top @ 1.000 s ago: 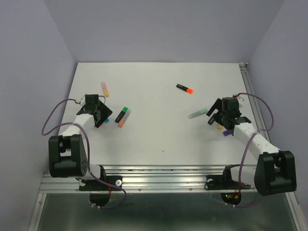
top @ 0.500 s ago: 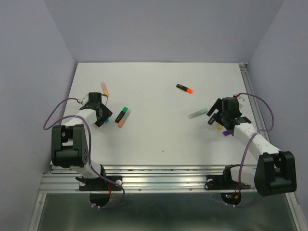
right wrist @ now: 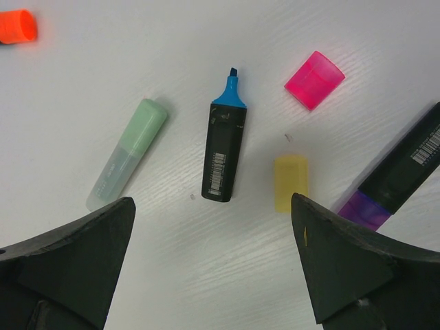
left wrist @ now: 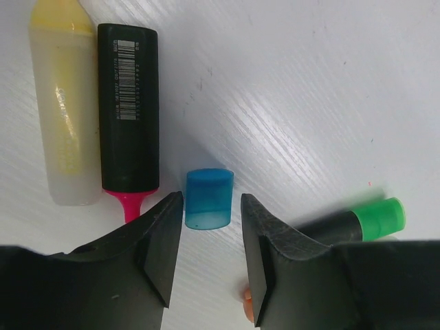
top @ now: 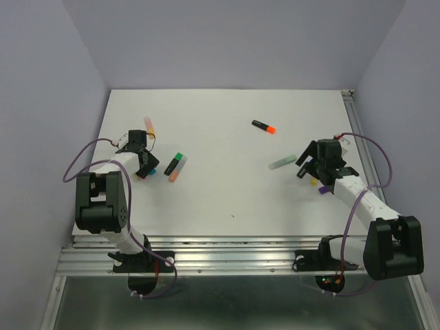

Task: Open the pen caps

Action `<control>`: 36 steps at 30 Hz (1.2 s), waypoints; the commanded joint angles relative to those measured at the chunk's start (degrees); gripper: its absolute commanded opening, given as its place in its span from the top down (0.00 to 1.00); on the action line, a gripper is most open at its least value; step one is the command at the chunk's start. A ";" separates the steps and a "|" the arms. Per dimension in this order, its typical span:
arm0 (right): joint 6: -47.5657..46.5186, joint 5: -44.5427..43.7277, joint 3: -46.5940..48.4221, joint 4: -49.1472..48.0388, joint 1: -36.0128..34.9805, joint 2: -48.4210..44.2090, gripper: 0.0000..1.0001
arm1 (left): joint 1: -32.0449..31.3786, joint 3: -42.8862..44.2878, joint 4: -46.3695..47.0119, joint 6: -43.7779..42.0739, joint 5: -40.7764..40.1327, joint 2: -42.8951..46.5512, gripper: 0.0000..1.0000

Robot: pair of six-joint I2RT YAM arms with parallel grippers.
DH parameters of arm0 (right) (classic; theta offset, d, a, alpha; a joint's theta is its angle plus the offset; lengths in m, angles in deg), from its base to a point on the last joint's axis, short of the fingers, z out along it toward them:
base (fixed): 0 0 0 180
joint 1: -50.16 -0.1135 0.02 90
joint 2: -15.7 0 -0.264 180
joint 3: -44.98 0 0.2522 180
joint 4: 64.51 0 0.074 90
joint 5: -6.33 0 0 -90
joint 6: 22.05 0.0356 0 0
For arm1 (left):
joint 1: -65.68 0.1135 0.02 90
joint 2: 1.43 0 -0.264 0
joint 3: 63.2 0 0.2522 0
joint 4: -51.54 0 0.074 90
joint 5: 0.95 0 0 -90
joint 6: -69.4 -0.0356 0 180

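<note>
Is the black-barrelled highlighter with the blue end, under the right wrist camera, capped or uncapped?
Uncapped. The black-barrelled blue highlighter lies flat with its blue chisel tip bare and no cap on it.

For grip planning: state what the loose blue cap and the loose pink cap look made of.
The blue cap looks like smooth, slightly glossy translucent plastic: its rim shows lighter than its body. The pink cap is probably similar plastic, given its see-through tint and blocky moulded shape.
</note>
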 commanded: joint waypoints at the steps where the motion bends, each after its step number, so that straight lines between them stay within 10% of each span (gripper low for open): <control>1: -0.57 -1.37 -0.84 -0.86 0.33 -1.01 0.00 | -0.36 2.36 -1.04 -0.10 -1.64 -0.89 0.52; 17: -3.90 4.33 -1.80 -3.22 0.24 -3.73 0.00 | -0.36 2.10 -1.74 -1.51 1.17 0.77 0.76; 26: -8.22 59.87 -5.59 -24.13 -2.55 -4.27 0.00 | -4.22 -3.51 2.64 -0.29 11.54 14.38 0.79; 36: 1.36 35.06 -9.45 -45.66 -29.53 -6.72 0.00 | -30.92 -7.13 7.22 25.36 4.19 23.28 0.80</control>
